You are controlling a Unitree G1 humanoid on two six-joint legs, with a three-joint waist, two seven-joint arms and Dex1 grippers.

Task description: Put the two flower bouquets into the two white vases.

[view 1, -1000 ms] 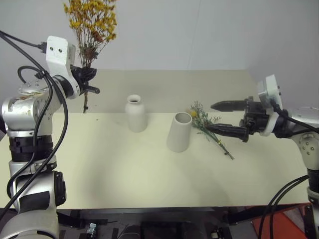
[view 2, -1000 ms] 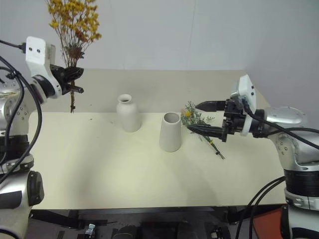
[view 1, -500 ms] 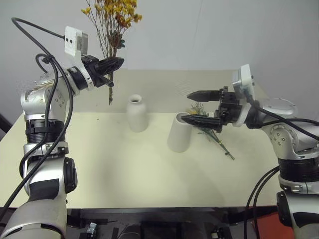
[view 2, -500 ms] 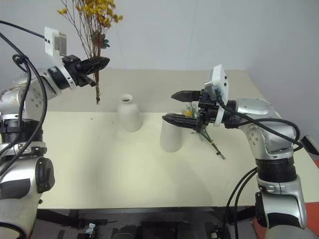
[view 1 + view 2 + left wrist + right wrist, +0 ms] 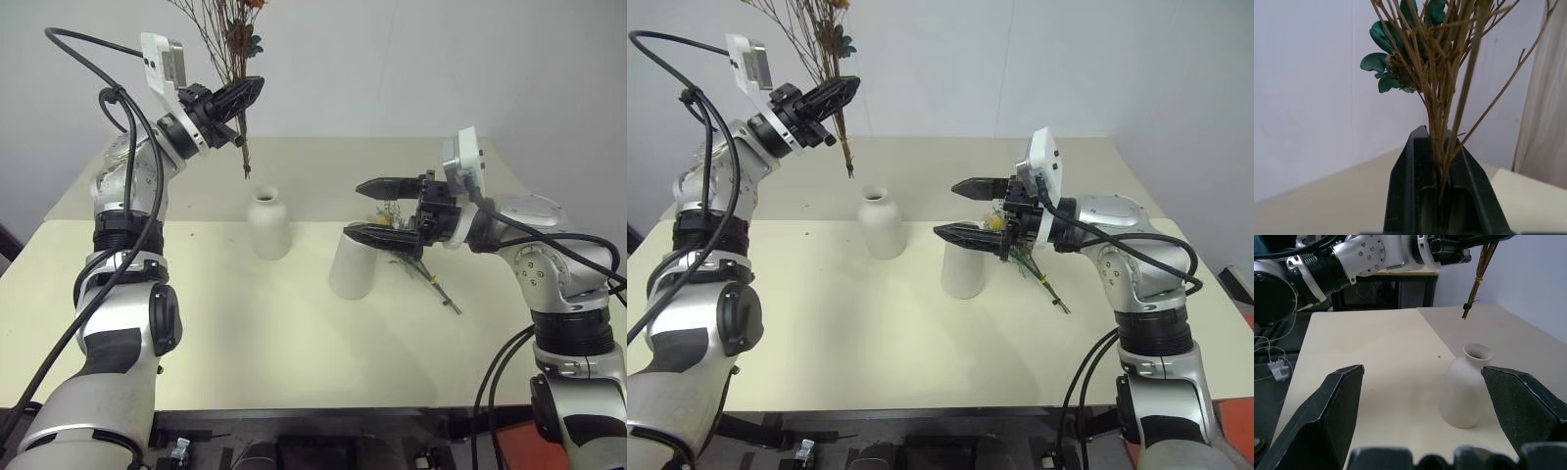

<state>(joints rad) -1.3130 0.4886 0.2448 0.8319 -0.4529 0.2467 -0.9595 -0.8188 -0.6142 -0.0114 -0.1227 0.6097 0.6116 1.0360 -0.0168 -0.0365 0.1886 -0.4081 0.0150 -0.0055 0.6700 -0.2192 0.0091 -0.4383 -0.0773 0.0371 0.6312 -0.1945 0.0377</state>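
My left gripper (image 5: 247, 93) is shut on the thin brown stems of the yellow-orange flower bouquet (image 5: 233, 39). It holds the bunch upright, high over the table. The cut stem ends (image 5: 247, 168) hang just above and behind the squat narrow-necked white vase (image 5: 267, 223). In the left wrist view the black fingers (image 5: 1410, 186) pinch the stems (image 5: 1449, 93). My right gripper (image 5: 353, 208) is open and points level to the left, its lower finger over the mouth of the wide-mouthed white vase (image 5: 351, 269). The grey-green sprig bouquet (image 5: 423, 272) lies flat on the table to the right of that vase.
The cream table (image 5: 245, 343) has a front edge close to me and a pale wall behind it. Black cables (image 5: 98, 59) loop from the left arm. In the right wrist view the narrow-necked vase (image 5: 1463, 391) stands between the open fingers, farther off.
The left gripper has carried the yellow-orange bouquet right and up, bringing the stem ends near the narrow-necked vase. The right gripper has slid left from beside the sprig to over the wide-mouthed vase.
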